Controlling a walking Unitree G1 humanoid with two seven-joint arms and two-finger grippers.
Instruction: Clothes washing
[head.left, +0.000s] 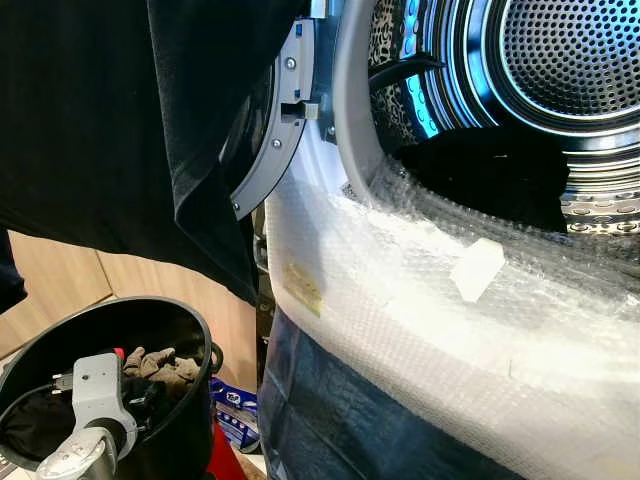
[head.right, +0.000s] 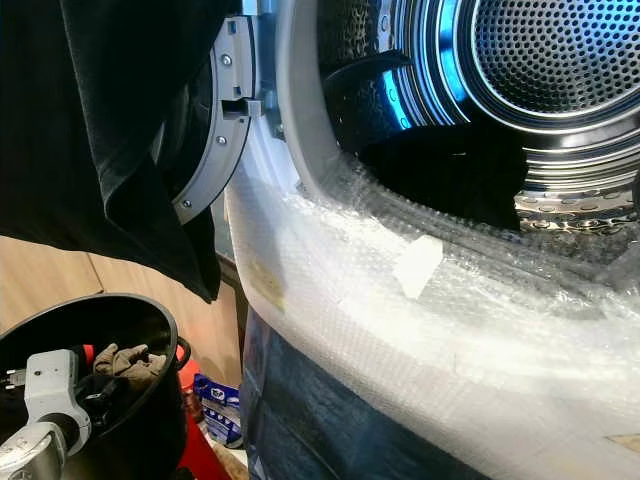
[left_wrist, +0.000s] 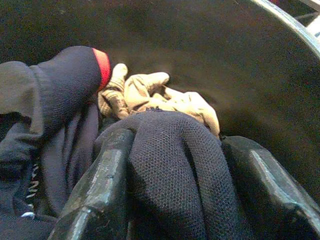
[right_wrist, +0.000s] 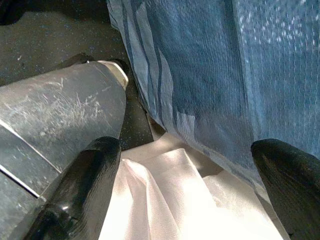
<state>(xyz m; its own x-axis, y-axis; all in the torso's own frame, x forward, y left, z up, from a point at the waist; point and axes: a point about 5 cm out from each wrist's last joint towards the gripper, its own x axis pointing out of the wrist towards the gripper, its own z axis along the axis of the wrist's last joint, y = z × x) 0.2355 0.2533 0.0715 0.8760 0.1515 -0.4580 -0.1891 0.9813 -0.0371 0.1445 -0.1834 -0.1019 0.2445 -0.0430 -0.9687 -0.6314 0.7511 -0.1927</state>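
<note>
The washer drum (head.left: 560, 60) stands open with dark laundry (head.left: 480, 170) lying in its bottom. A large black garment (head.left: 120, 130) hangs across the upper left, in front of the door. At the lower left a black bucket (head.left: 203, 325) holds clothes, among them a crumpled beige cloth (head.left: 160, 365). My left arm (head.left: 100, 400) reaches down into the bucket. There my left gripper (left_wrist: 177, 145) is open around a fold of dark navy knit garment (left_wrist: 170, 160), next to the beige cloth (left_wrist: 165, 95). My right gripper (right_wrist: 185, 150) is open over white cloth (right_wrist: 165, 200).
Bubble wrap (head.left: 420, 300) pads the washer's lower rim, and a blue cover (head.left: 330, 400) drapes the front below it. The grey door ring (head.left: 275, 140) swings out left. A blue-and-white packet (head.left: 235, 410) lies on the floor by the bucket.
</note>
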